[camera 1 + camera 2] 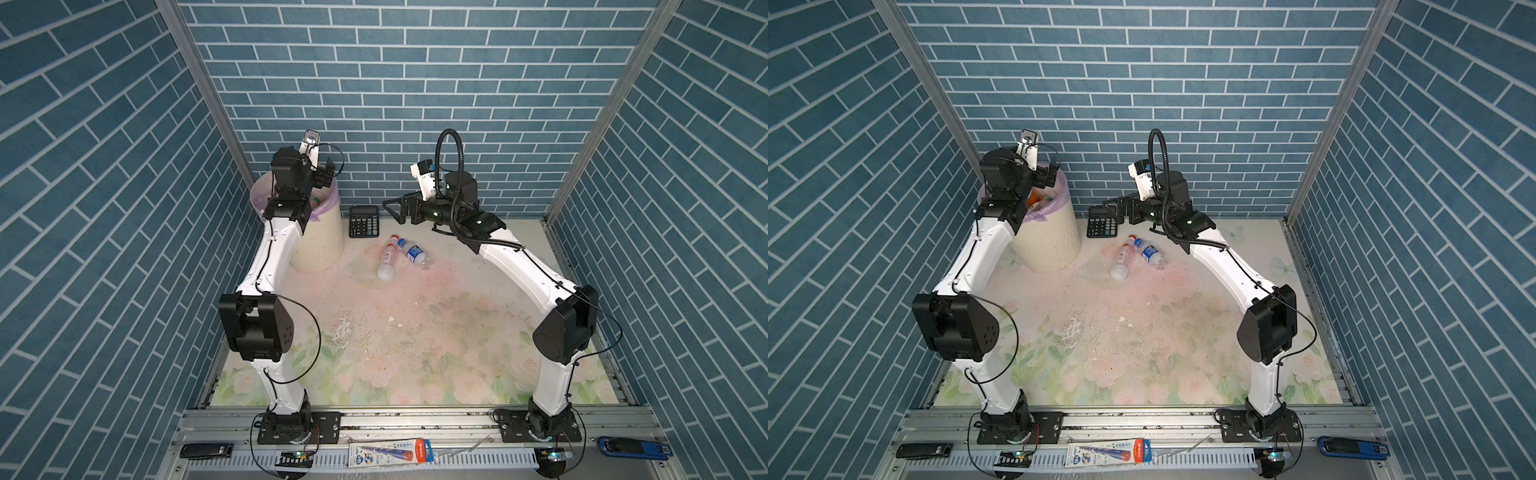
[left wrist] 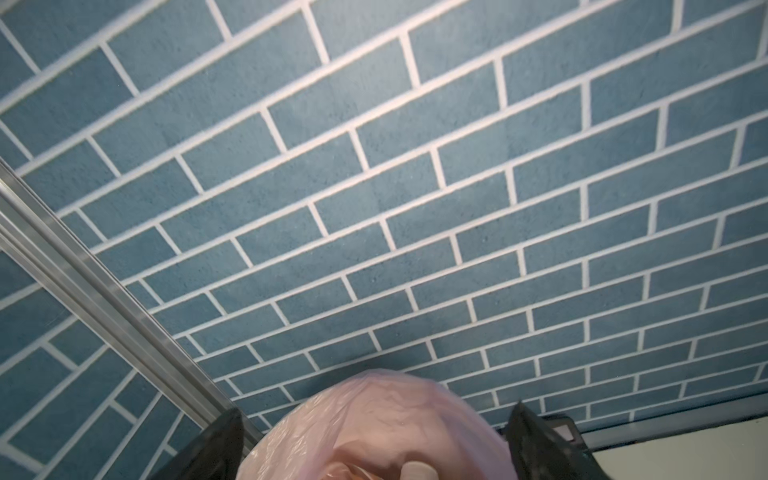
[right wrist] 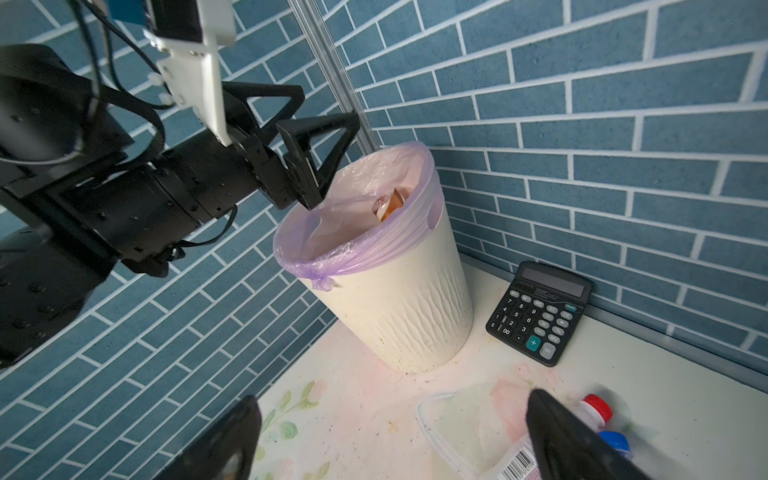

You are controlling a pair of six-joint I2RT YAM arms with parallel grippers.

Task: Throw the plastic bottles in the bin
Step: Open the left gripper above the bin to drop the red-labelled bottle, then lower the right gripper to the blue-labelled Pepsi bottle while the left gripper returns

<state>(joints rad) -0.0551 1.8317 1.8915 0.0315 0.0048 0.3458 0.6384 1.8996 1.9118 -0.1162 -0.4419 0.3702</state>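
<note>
Black left tool [image 2: 376, 409] gapes wide, arm arched over the bin [image 3: 415, 311]; right tool [image 3: 392, 395] wide too.

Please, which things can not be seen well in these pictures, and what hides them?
1. Inside of the bin: in both top views the left arm covers most of its mouth, so the bottles in it cannot be counted.
2. Left wrist view: the bottom edge cuts off the bin, seen between the open left gripper fingers.
3. Right wrist view: a finger of the right gripper hides most of the red-capped bottle and the blue-capped bottle.
</note>
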